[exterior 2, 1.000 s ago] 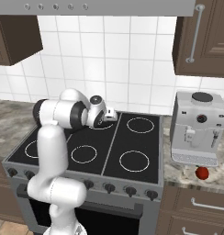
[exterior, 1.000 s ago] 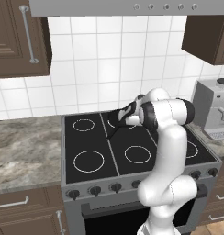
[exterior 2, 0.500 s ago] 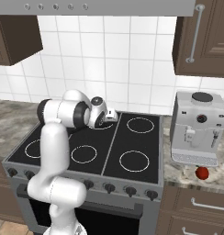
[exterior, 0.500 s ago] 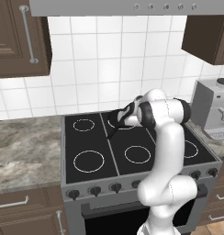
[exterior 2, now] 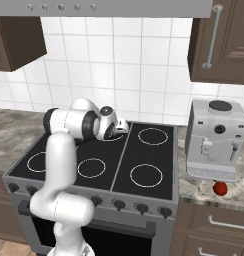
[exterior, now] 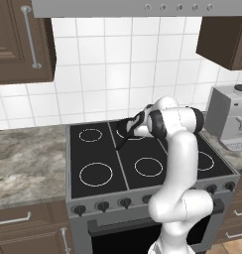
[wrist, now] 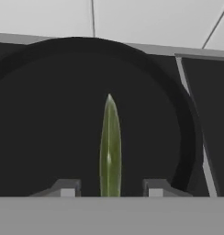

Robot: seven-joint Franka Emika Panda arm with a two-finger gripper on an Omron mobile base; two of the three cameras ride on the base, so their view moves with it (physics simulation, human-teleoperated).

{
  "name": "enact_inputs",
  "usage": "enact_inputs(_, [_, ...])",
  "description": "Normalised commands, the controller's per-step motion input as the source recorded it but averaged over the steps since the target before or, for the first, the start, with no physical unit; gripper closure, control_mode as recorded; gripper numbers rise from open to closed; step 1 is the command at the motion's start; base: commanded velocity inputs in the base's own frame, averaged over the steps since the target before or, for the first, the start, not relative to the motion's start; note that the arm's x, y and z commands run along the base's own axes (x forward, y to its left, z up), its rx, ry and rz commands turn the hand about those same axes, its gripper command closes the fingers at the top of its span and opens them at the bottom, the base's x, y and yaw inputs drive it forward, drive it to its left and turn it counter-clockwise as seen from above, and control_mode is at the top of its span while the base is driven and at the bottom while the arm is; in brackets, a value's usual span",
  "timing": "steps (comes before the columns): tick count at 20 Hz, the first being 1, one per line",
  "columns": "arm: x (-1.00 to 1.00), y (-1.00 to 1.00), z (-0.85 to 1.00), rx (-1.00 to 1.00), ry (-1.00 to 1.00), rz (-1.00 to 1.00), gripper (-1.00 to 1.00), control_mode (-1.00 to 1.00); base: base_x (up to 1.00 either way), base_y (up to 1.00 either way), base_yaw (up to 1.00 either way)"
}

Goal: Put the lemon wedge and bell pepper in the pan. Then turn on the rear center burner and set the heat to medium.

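1. I see the cooktop (exterior 2: 144, 165), black glass w/ white rings.
2. Pan (wrist: 86, 119) sits at the rear center, under my hand.
3. Bell pepper (exterior 2: 220, 188) is on the counter by the coffee machine (exterior 2: 214, 137), well apart from the pan.
4. Gripper (wrist: 109, 188): tips apart, lemon wedge (wrist: 109, 147) upright btwn them over the pan; can't tell if they touch it.

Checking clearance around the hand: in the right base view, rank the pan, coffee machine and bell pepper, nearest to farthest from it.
1. pan: directly under the hand, rear of the cooktop.
2. coffee machine: on the counter right of the stove.
3. bell pepper: at the counter's front edge below the machine, farthest.
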Motion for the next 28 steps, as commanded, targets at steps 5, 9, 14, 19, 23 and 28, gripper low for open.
enact_inputs(5, [0.05,0.0,-0.01,0.0,-0.09,0.02,-1.0,-1.0,0.0,0.0,0.0])
enact_inputs(9, [0.02,0.0,0.0,0.0,-0.18,0.04,-1.0,-1.0,0.0,0.0,0.0])
enact_inputs(14, [-0.09,-0.03,0.14,0.01,-0.21,0.02,-1.0,-1.0,0.0,0.0,0.0])
enact_inputs(19, [-0.53,-0.42,0.43,0.05,-0.12,0.0,-1.0,-1.0,0.0,0.0,0.0])
enact_inputs(23, [-0.56,-0.59,0.62,0.07,-0.02,0.0,-1.0,-1.0,0.0,0.0,0.0])
enact_inputs(28, [-0.42,-0.6,0.73,0.08,0.02,0.0,-1.0,-1.0,0.0,0.0,0.0])
